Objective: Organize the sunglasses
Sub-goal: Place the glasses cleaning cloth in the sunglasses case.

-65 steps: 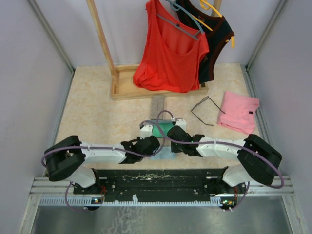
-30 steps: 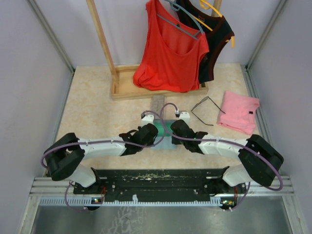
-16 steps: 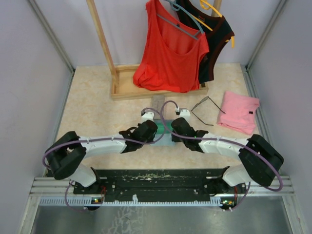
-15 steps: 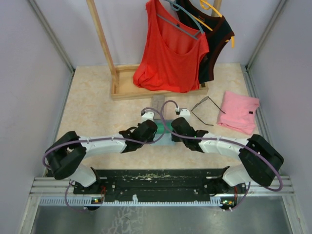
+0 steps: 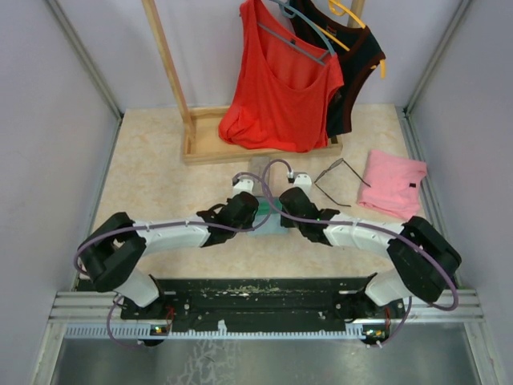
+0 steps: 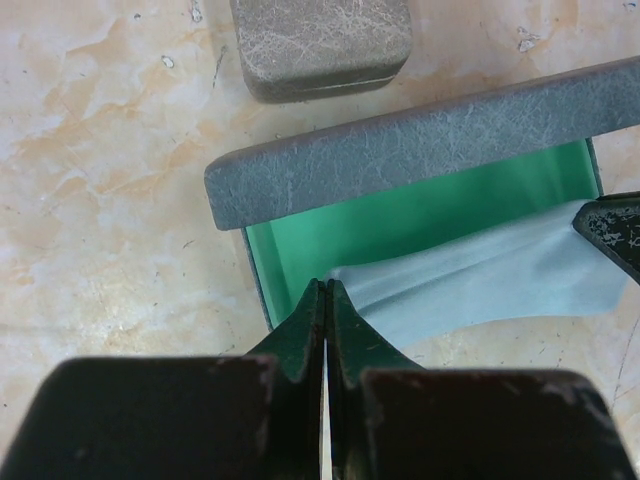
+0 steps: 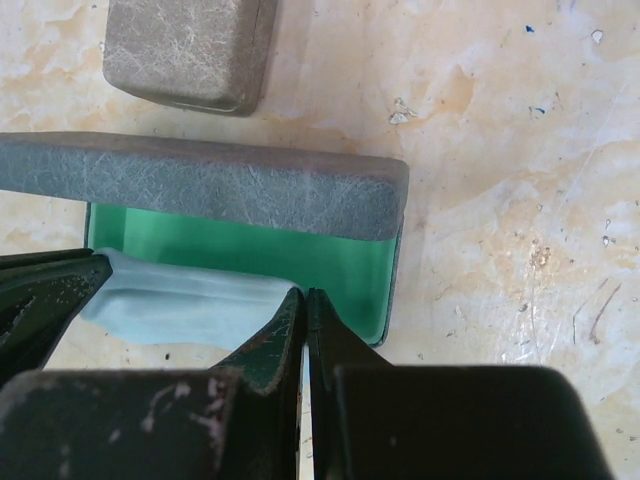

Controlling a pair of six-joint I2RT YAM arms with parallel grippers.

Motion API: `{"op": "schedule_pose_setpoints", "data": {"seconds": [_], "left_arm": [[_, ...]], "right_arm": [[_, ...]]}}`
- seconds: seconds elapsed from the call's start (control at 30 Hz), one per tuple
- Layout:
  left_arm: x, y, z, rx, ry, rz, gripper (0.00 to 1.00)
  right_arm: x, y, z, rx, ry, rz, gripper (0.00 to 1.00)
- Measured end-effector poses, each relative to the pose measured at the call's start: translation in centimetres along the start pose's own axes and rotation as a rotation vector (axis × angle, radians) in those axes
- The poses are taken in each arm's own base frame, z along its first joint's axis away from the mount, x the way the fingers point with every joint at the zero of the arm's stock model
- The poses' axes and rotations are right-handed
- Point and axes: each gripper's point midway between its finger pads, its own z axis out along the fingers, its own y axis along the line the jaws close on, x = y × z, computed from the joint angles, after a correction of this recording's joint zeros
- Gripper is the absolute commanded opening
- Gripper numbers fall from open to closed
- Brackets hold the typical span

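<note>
One pair of sunglasses (image 5: 340, 182), thin dark wire frames, lies on the table at the right, beside a pink cloth, apart from both grippers. In the middle stands an open grey glasses case (image 6: 400, 140) with green lining (image 7: 330, 262). A light blue wiping cloth (image 6: 480, 285) stretches across the case's open tray. My left gripper (image 6: 327, 287) is shut on the cloth's left corner. The cloth's (image 7: 190, 300) right corner sits in my right gripper (image 7: 305, 294), also shut. In the top view the left gripper (image 5: 250, 223) and right gripper (image 5: 284, 220) flank the case (image 5: 270, 226).
A closed grey case (image 5: 259, 172) lies just beyond the open one. The pink cloth (image 5: 393, 183) is at the right. A wooden rack base (image 5: 210, 143) with red and black tops hanging over it (image 5: 280, 88) stands at the back. Walls close in both sides.
Both grippers have moved away from the arm bases with the blue cloth held between them, bringing it over the open case.
</note>
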Motion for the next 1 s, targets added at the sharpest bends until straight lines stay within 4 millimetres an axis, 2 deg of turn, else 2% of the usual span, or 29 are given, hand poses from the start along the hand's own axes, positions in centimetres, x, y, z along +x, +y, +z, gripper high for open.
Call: {"op": "schedule_pose_setpoints", "data": {"seconds": [0.67,1.0], "left_arm": [[-1.4,0.0,1.1,0.008,-0.013,-0.011,0.0],[-1.7,0.3,1.5,0.001,-0.013,-0.011,0.0]], "right_arm": [[-0.1,-0.8,1.2,0.035,0.009,-0.002,0.0],[-1.4,-0.5,1.5,0.027,-0.019,0.006,0.0]]}}
